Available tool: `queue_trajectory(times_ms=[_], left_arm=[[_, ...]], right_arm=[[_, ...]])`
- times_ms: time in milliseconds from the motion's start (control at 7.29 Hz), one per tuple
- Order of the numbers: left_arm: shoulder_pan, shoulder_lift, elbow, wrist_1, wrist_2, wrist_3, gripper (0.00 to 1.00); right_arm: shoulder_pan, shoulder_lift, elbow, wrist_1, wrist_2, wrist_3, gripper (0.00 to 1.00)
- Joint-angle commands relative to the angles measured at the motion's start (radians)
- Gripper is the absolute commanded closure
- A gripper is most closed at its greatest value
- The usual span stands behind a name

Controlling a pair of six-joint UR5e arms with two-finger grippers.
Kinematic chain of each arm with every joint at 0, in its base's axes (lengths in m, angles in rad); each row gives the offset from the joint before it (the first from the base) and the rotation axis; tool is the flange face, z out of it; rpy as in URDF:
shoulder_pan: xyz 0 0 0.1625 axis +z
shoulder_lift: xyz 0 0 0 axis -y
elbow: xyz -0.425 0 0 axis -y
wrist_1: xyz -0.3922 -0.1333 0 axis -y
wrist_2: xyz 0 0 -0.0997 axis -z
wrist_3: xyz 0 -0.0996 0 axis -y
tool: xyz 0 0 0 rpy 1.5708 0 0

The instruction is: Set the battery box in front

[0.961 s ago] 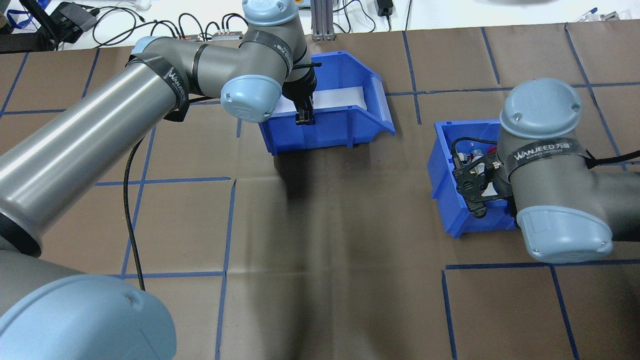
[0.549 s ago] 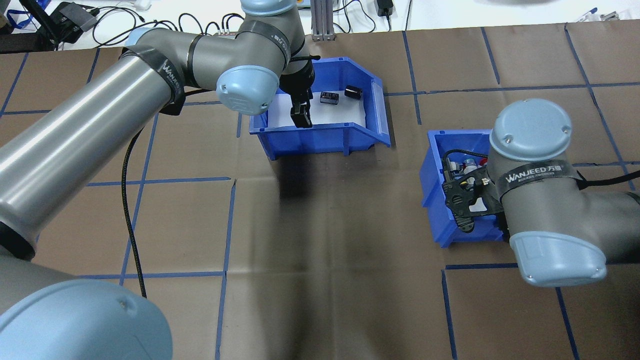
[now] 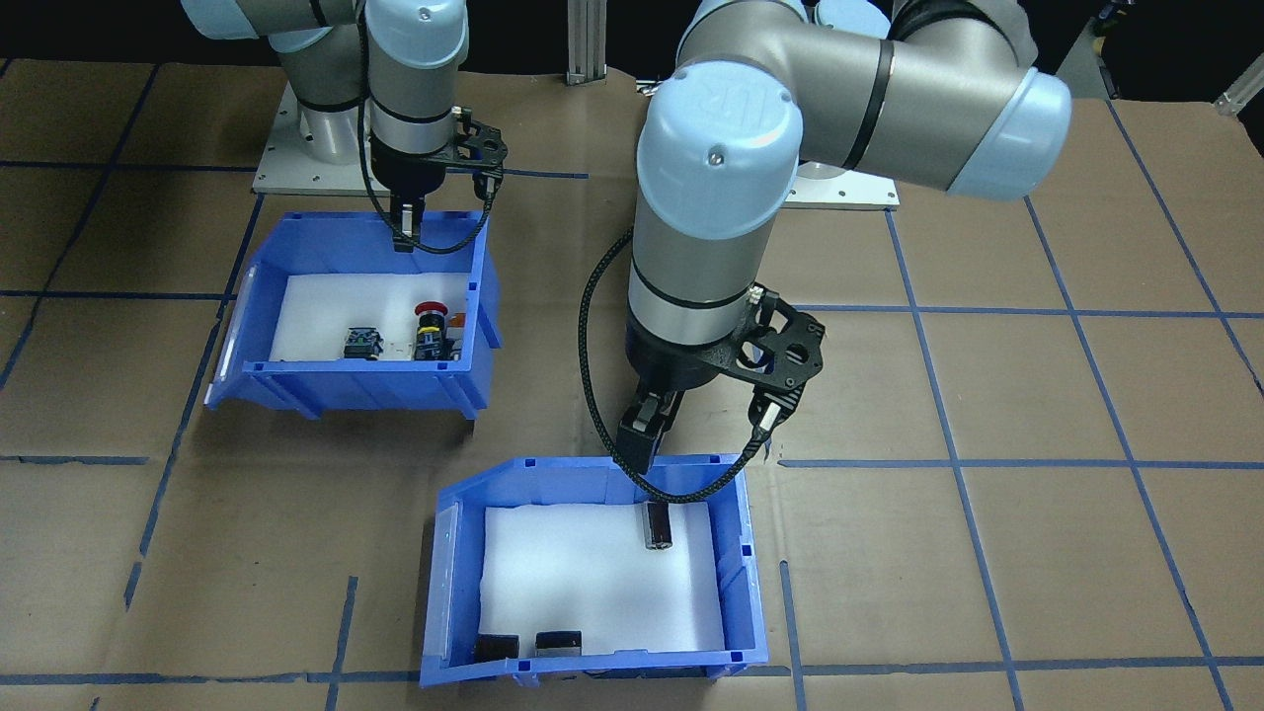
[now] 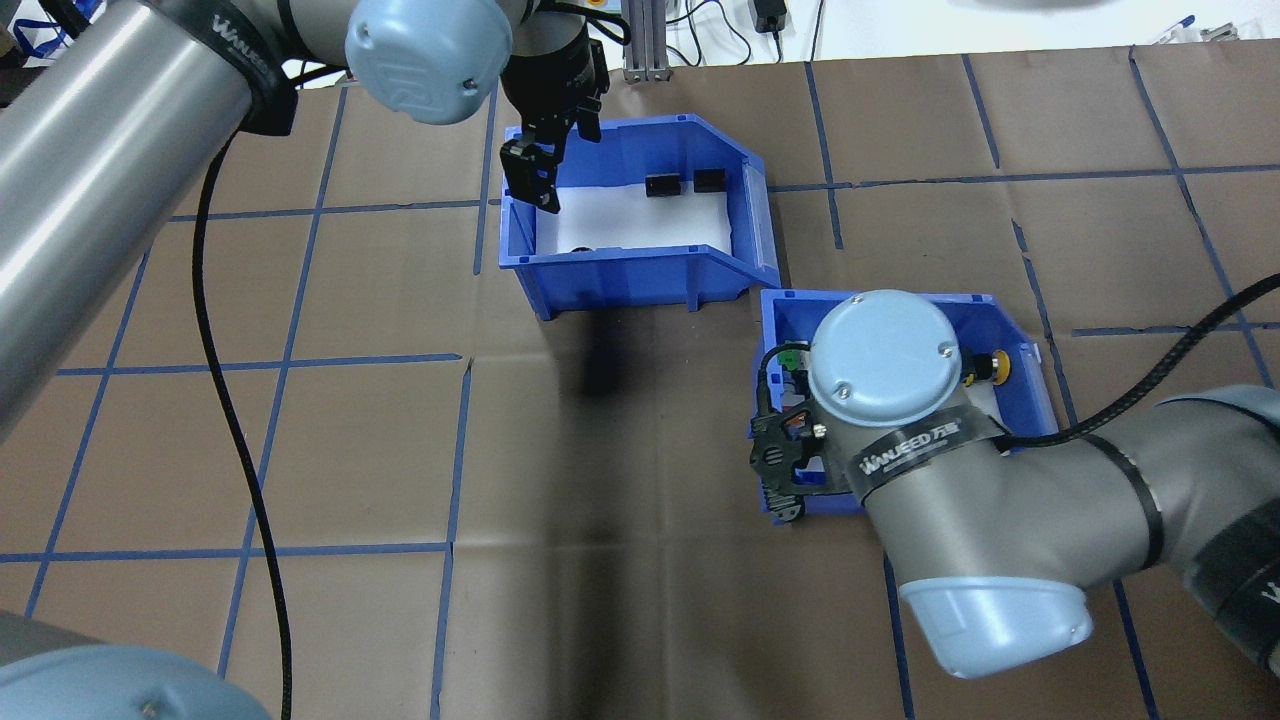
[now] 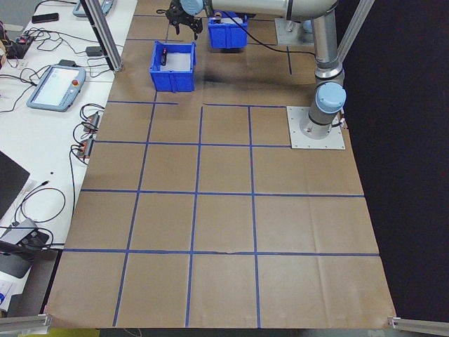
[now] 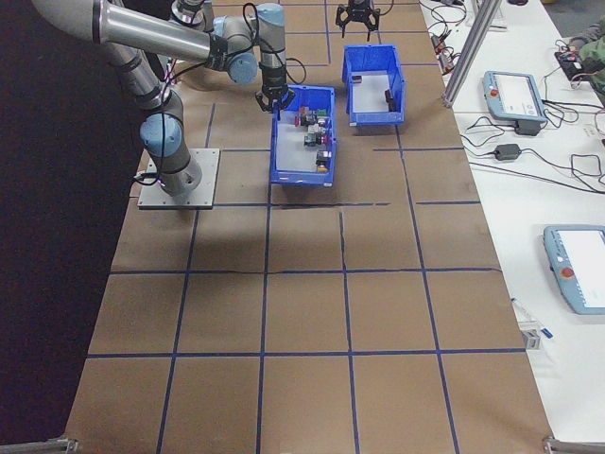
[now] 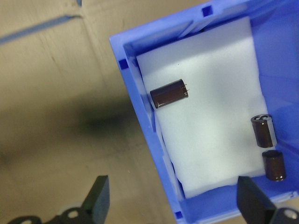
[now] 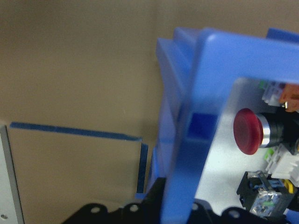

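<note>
You see the left gripper (image 4: pixel 530 180) open above the battery box (image 4: pixel 640 270), a glossy blue plastic bin with soft white foam (image 4: pixel 640 215), now released. The right gripper (image 3: pixel 403 232) clamps the switch bin (image 4: pixel 1010 315) wall, dragged closer since.

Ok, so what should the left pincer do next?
Probably lift straight up and away. The left pincer is open, well above the wall of the battery box, which sits flat on the table, farther out than the switch bin held by the right pincer.
</note>
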Motion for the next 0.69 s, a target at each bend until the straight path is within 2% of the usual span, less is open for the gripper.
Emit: queue_trajectory(times_ms=[0, 412, 549], left_arm=[[0.059, 0.059, 0.018, -0.059, 0.029, 0.571, 0.01], [0.067, 0.111, 0.009, -0.07, 0.03, 1.149, 0.01], [0.067, 0.134, 0.006, -0.07, 0.027, 1.187, 0.01]], right_arm=[[0.186, 0.08, -0.019, -0.074, 0.0, 0.174, 0.96], [0.282, 0.166, -0.1, -0.062, -0.005, 0.274, 0.95], [0.313, 0.191, -0.104, -0.071, -0.002, 0.304, 0.95]])
